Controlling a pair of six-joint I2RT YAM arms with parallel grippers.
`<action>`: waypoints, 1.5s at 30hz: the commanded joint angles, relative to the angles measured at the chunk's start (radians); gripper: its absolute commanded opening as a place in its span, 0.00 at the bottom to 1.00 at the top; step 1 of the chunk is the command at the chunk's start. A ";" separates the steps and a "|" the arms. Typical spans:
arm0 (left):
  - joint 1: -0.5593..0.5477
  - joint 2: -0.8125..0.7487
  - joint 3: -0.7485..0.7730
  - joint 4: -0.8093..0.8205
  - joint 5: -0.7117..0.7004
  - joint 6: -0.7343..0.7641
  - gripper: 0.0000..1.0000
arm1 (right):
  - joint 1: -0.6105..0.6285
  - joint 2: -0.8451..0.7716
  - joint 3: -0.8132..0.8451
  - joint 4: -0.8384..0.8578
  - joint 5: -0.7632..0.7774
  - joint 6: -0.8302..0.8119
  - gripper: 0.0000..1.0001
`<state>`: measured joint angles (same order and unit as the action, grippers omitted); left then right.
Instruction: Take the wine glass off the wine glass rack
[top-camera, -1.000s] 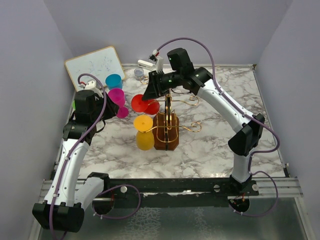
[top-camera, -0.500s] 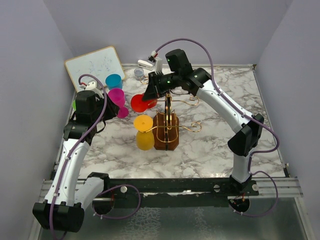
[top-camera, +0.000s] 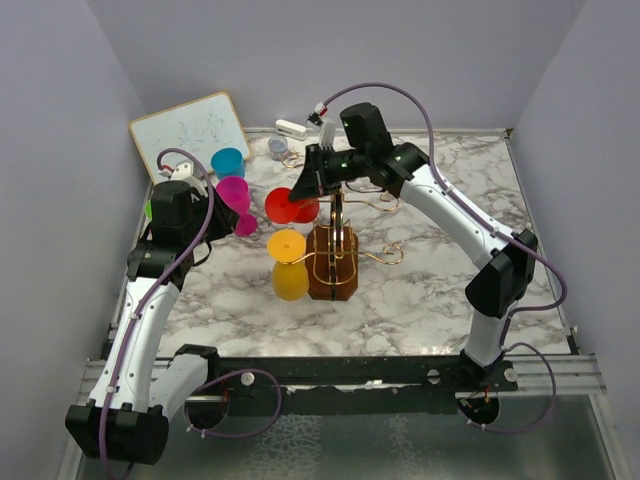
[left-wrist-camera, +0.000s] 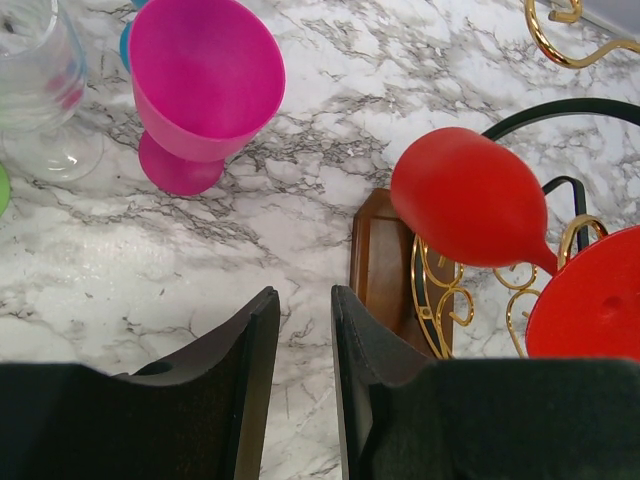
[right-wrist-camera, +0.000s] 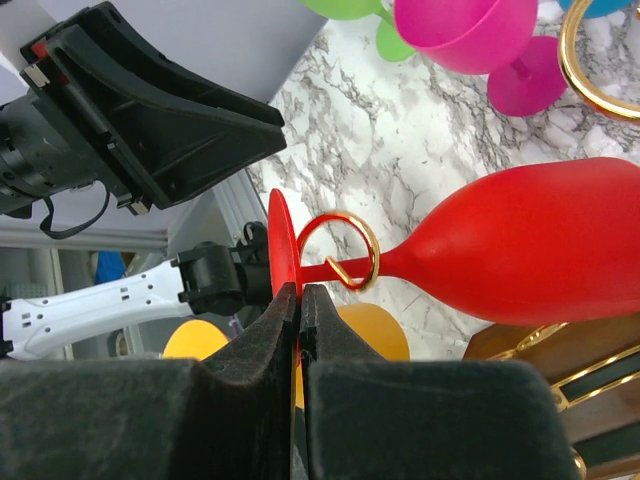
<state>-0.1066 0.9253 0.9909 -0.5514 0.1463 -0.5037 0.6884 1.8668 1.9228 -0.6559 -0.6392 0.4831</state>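
Red wine glass pinched by its foot, its stem in the rack's hook.

My right hand (right-wrist-camera: 298, 300) is shut tight on the thin flat disc at the foot of the red wine glass (right-wrist-camera: 540, 255). Just beyond my fingertips the stem runs through a curled gold wire ring of the wine glass rack (top-camera: 332, 270), and the smooth bowl lies sideways to the right. My left hand (left-wrist-camera: 305, 310) hangs over the marble-veined bench (left-wrist-camera: 330, 60), fingers a narrow gap apart, gripping nothing. Ahead-left of it a magenta goblet (left-wrist-camera: 205, 75) stands upright beside a clear glass (left-wrist-camera: 35, 80).

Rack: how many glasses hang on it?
2. The red glass in a far-left hook, foot held by the right gripper; the yellow glass nearer, left of the base.
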 joint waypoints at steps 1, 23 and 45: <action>0.004 -0.006 0.005 0.013 0.027 -0.013 0.31 | -0.041 -0.050 -0.051 0.054 0.007 0.046 0.01; 0.004 0.009 0.004 0.017 0.037 -0.021 0.37 | -0.100 -0.090 -0.119 0.174 0.001 0.146 0.01; 0.004 0.004 0.006 0.002 0.038 -0.014 0.40 | -0.105 0.047 0.035 0.280 -0.092 0.208 0.01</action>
<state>-0.1066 0.9352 0.9909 -0.5514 0.1654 -0.5213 0.5869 1.8698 1.8988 -0.4614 -0.6514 0.6643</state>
